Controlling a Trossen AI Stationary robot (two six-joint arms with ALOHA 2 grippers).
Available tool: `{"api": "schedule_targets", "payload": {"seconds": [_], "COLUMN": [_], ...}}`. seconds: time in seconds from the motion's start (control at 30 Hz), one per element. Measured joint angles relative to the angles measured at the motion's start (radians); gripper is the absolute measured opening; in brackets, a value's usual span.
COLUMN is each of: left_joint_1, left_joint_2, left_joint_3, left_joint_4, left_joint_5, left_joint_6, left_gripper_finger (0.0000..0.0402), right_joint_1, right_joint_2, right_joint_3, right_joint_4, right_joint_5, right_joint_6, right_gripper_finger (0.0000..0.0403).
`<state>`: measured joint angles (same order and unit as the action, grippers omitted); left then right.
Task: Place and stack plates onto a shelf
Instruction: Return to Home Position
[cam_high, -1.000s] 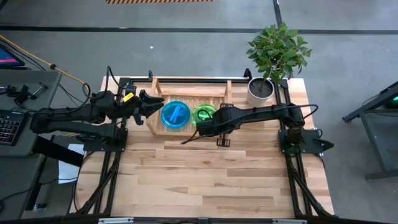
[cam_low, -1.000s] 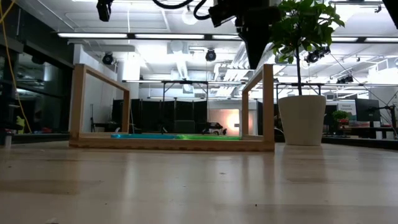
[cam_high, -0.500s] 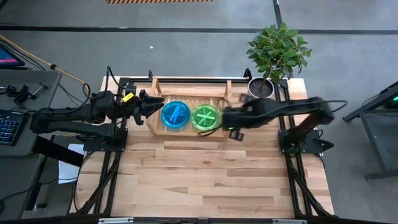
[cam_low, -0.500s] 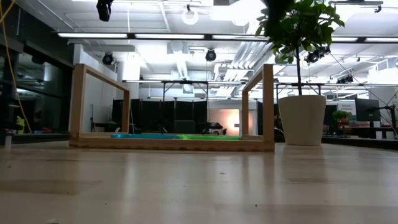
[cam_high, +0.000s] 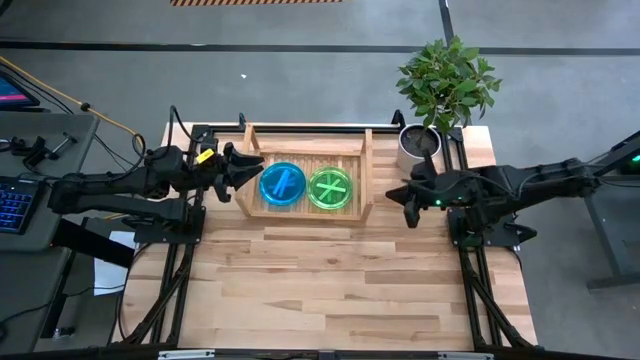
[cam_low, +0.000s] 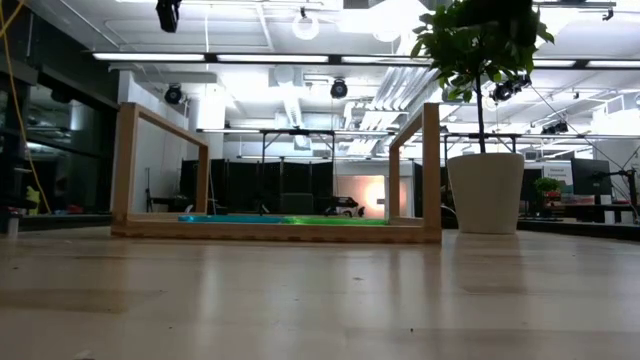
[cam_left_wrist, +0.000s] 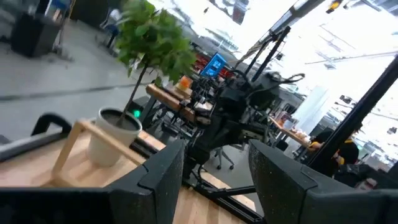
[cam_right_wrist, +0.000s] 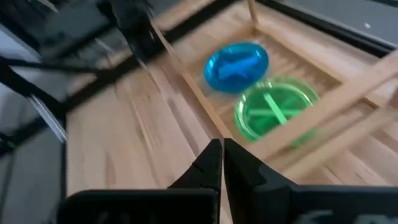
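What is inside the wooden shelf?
A blue plate and a green plate lie side by side on the shelf slats. Any plates stacked beneath them are covered.

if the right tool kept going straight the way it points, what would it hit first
Most likely the shelf: its nearest rail, with the green plates behind. The right tool, shut, points that way from beside the shelf's end. Its height is unclear, so it might pass over the rail.
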<state>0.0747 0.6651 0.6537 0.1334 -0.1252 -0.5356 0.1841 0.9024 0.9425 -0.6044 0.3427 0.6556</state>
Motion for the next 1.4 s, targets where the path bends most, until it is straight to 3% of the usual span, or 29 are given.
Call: {"api": "schedule_targets", "payload": {"seconds": [0.1,0.23,0.3,0.4,0.53,0.83,1.2,1.4], "left_joint_1": [-0.05,-0.167,-0.227,-0.291,-0.291,-0.176,-0.169,-0.166], "left_joint_2": [0.0,0.0,-0.002,-0.013,-0.067,-0.319,-0.589,-0.659], "left_joint_3": [0.0,-0.005,-0.034,-0.103,-0.207,-0.376,-0.573,-0.64], "left_joint_4": [0.057,0.078,0.09,0.13,0.226,0.227,0.22,0.175], "left_joint_5": [0.003,-0.035,-0.097,-0.174,-0.175,-0.047,-0.038,-0.04], "left_joint_6": [0.065,0.13,0.145,0.177,0.212,0.179,0.11,0.116], "left_gripper_finger": [0.0142,0.0041,0.0012,0.0007,0.0002,0.0,0.0,0.0], "right_joint_1": [-0.001,-0.001,-0.001,-0.001,-0.001,-0.001,-0.001,-0.001], "right_joint_2": [-0.041,-0.046,-0.046,-0.046,-0.046,-0.046,-0.045,-0.045], "right_joint_3": [-0.049,-0.058,-0.058,-0.058,-0.058,-0.058,-0.058,-0.058], "right_joint_4": [0.08,0.089,0.104,0.125,0.138,0.139,0.154,0.154], "right_joint_5": [0.002,0.002,0.002,0.002,0.002,-0.001,-0.022,-0.031], "right_joint_6": [0.003,0.026,0.026,0.019,0.018,0.018,0.078,0.096], "right_gripper_finger": [0.0,0.0,0.0,0.0,0.0,0.0,0.0,0.0]}}
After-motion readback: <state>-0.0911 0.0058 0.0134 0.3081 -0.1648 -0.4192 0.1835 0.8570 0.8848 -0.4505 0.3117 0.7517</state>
